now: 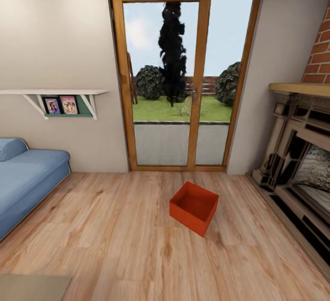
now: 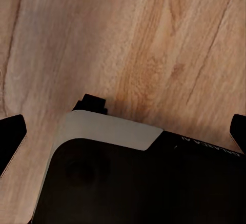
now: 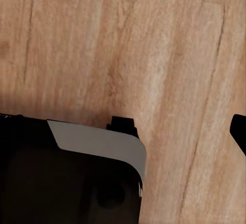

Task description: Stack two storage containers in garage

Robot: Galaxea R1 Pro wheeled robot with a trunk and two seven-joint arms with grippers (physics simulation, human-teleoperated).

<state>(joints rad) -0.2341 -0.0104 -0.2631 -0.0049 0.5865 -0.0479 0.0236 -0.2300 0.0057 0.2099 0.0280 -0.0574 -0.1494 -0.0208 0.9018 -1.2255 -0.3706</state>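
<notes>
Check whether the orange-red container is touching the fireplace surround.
Apart. The head view shows bare wood plank flooring between the storage container and the fireplace, so the gap is plain.

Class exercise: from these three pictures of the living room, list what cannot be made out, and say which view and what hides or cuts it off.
1. Storage container, head view: its far outer walls are hidden by the bin itself.
2. Framed photos on the wall shelf, head view: too small to read.
3. Sofa, head view: cut off by the left edge.
4. Fireplace, head view: cut off by the right edge.
5. Both wrist views: pincer fingers cut off at the edges, so their full shape cannot be told.
</notes>
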